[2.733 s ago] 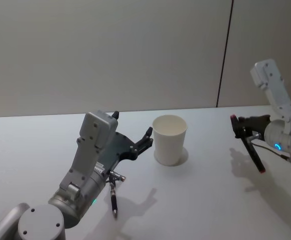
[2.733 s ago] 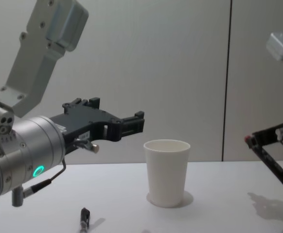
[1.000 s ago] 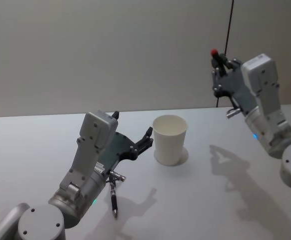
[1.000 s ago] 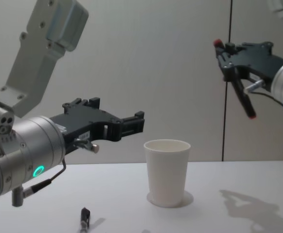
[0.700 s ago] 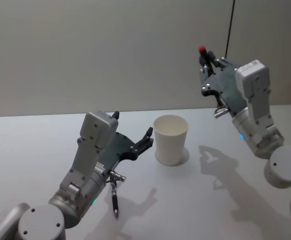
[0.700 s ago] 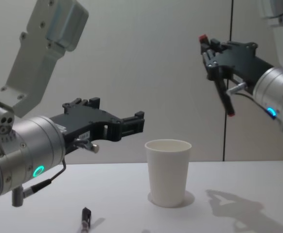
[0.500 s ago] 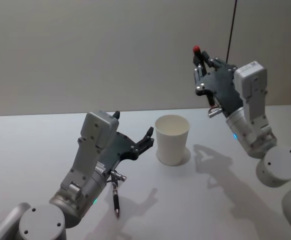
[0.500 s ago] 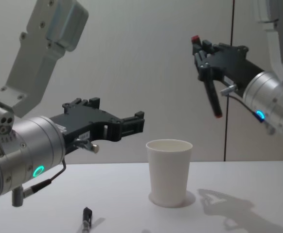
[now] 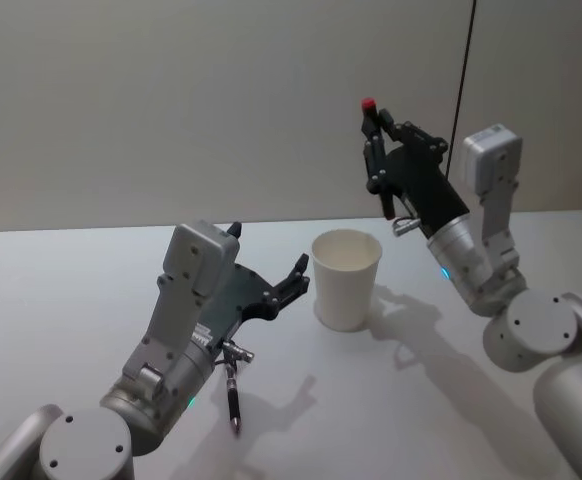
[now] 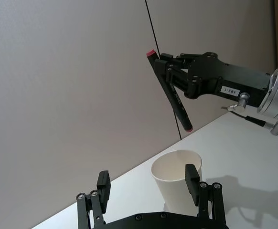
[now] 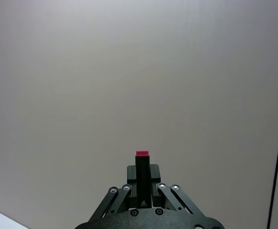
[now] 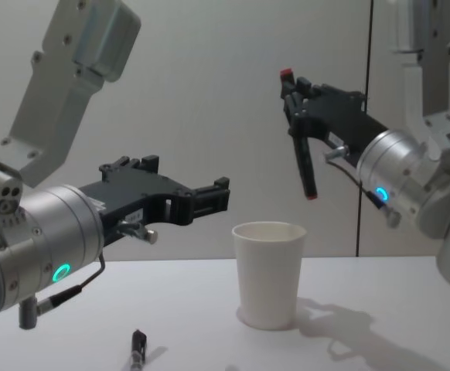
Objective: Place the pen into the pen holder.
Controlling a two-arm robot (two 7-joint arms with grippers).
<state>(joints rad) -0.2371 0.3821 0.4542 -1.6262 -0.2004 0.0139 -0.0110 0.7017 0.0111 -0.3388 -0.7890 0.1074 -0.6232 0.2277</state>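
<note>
Table carries the cup, upright. Left gripper hangs just left of the cup, off the table, fingers spread wide around nothing. Right gripper is above the cup, clamped on the pen, which stands nearly upright, its lower red tip above the cup's rim and clear of it. A small dark pen-like thing lies left of the cup.

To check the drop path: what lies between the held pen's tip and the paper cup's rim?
Nothing: in the chest view the stretch from the pen, held by the right end effector, down to the paper cup is bare.
</note>
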